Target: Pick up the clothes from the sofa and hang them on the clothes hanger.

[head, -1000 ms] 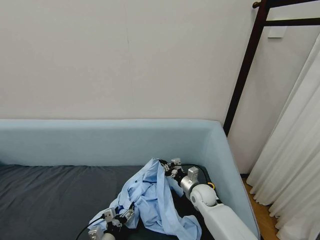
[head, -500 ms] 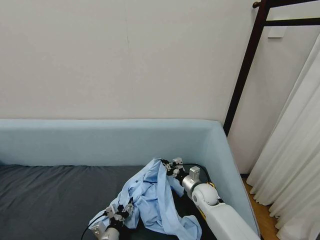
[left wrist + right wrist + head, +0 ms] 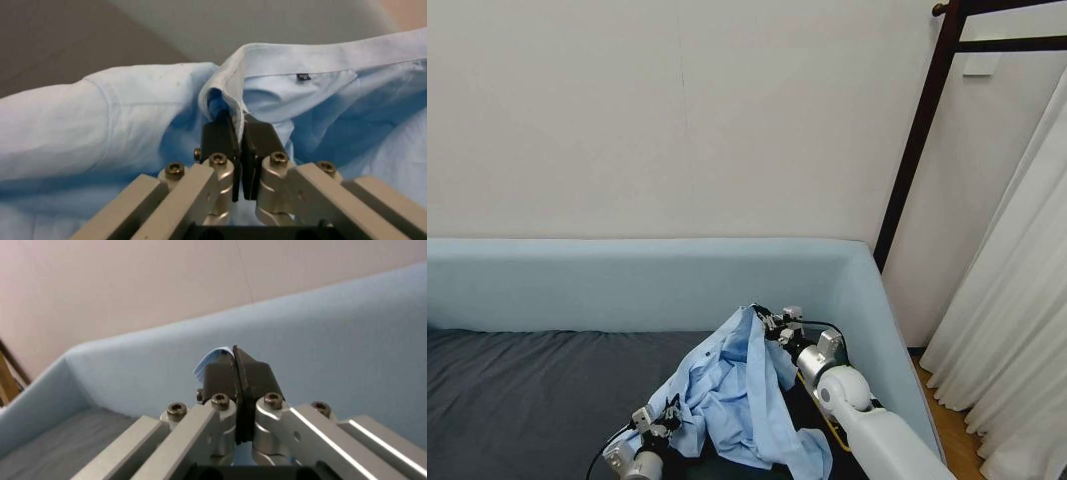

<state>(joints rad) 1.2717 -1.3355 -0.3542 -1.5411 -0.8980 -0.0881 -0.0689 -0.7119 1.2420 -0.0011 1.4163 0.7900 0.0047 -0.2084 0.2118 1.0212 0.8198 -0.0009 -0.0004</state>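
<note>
Sofa (image 3: 577,285) shirt (image 3: 737,385) in both hands (image 3: 665,411) (image 3: 761,319)

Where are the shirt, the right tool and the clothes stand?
shirt (image 3: 745,395), head view, on its draped middle fabric.
right tool (image 3: 765,320), head view, between its fingertips, shut on the shirt's raised edge.
clothes stand (image 3: 917,140), head view, on its dark slanted pole.

Domestic living room. A sofa (image 3: 627,285), pale blue back and dark grey seat, lies beneath and behind the right claw (image 3: 762,320). To that claw's right: dark wooden clothes stand (image 3: 917,140), white full-length curtains (image 3: 1017,330), wood flooring (image 3: 952,430). Plain painted wall (image 3: 677,120) beyond.
</note>
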